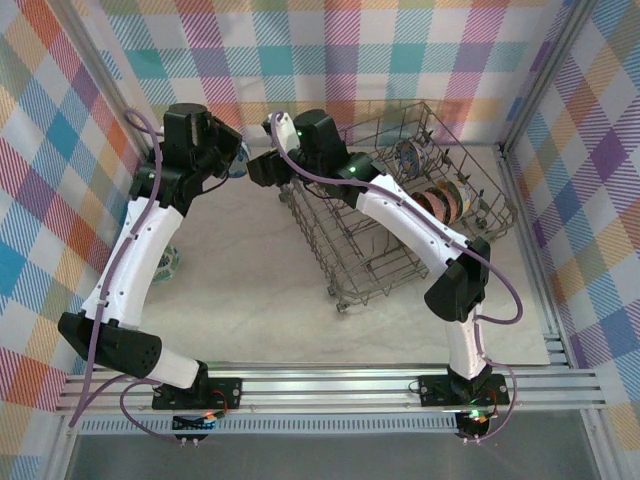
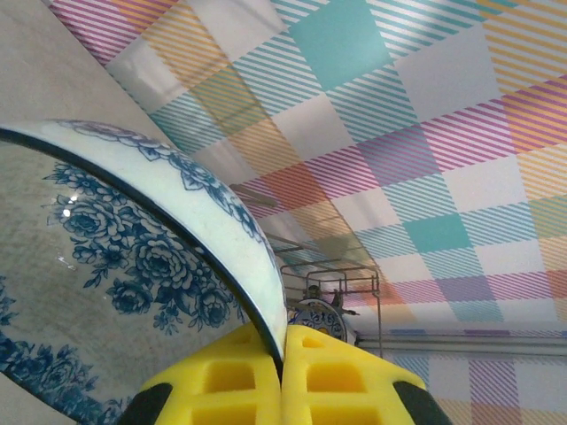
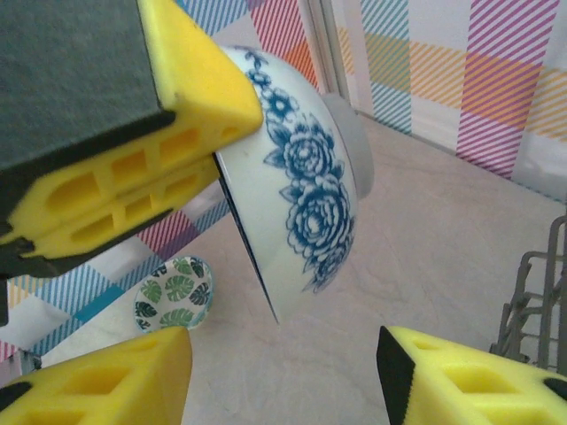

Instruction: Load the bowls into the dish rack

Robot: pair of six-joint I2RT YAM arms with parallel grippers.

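A white bowl with blue roses [image 2: 133, 257] hangs tilted above the table, with my left gripper [image 2: 283, 354] shut on its rim. In the right wrist view the same bowl [image 3: 301, 177] is pinched by the left gripper's yellow fingers [image 3: 177, 115]. Its lower edge hangs above the gap of my right gripper [image 3: 283, 376], which stands open and does not touch it. From above, both grippers meet at the rack's left end, left gripper [image 1: 232, 150] and right gripper [image 1: 263, 170]. The dish rack [image 1: 345, 250] holds patterned bowls upright [image 1: 445, 200]. A green leaf-patterned bowl [image 3: 174, 292] lies on the table.
The leaf bowl [image 1: 170, 262] sits by the left arm's elbow. Checked cloth walls close in the back and both sides. The right arm reaches over the rack's back left corner. Bare table lies in front of the rack [image 1: 260, 300].
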